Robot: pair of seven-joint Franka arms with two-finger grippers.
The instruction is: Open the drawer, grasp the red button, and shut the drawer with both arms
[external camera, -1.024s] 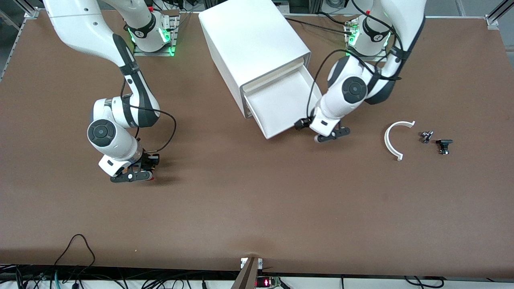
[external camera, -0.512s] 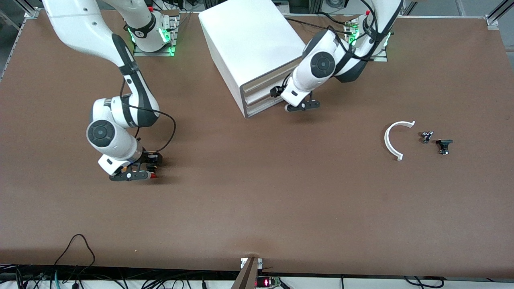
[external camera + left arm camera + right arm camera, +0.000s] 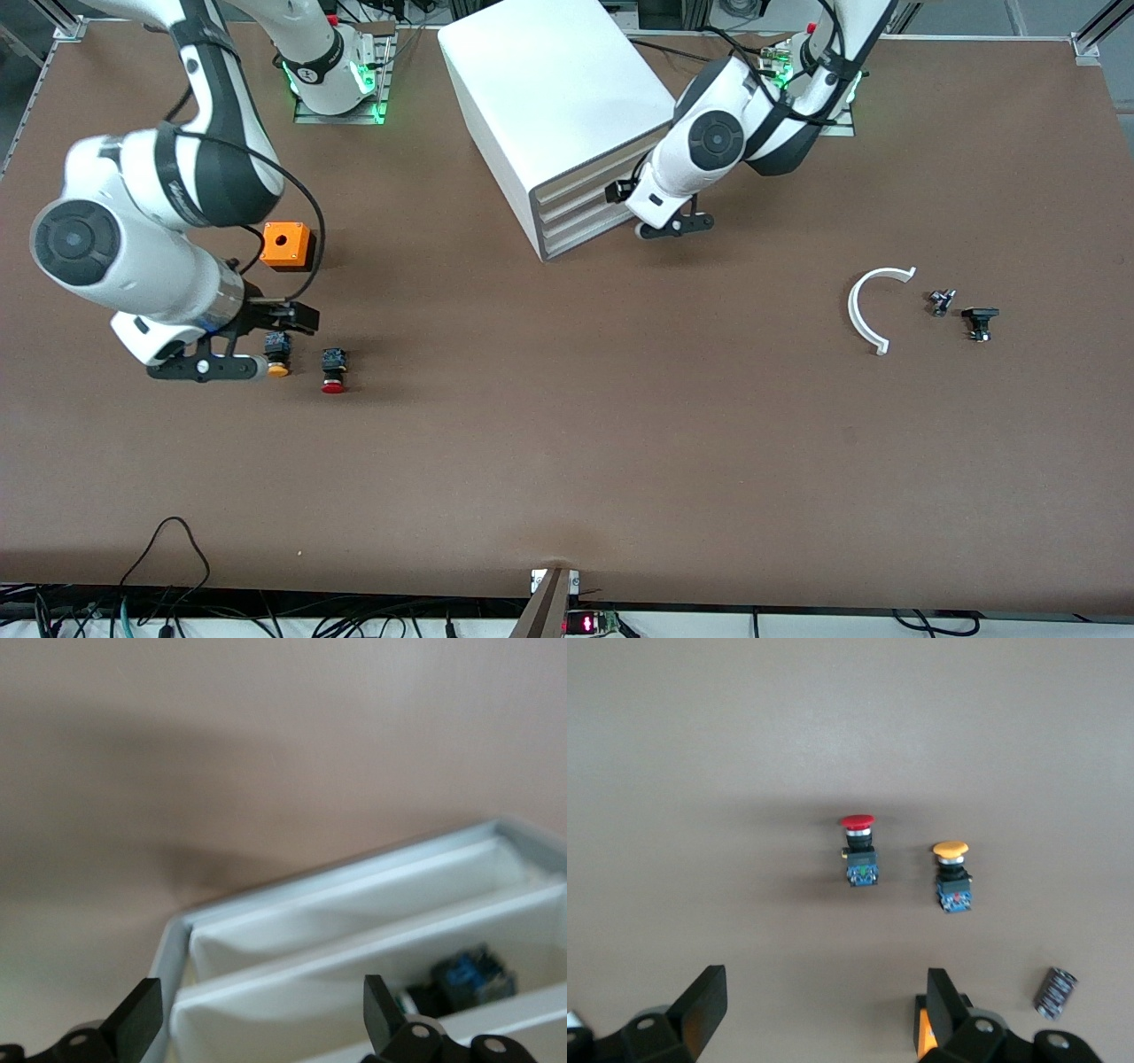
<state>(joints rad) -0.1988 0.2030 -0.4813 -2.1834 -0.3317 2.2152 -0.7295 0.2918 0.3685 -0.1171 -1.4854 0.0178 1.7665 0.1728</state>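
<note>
Jaws apart on both grippers; right has released the button (image 3: 334, 369), drawer (image 3: 580, 215) stays shut.

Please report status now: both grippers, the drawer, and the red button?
Left gripper open at shut drawer front. Right gripper open, empty, above table. Red button on table beside orange button. Nothing in the way.

Bare counter (image 3: 567, 443) rings the red button (image 3: 334, 370) on most sides; the orange-capped button (image 3: 277, 353) just beside it and the spread-fingered right hand (image 3: 232, 342) above crowd one flank.
</note>
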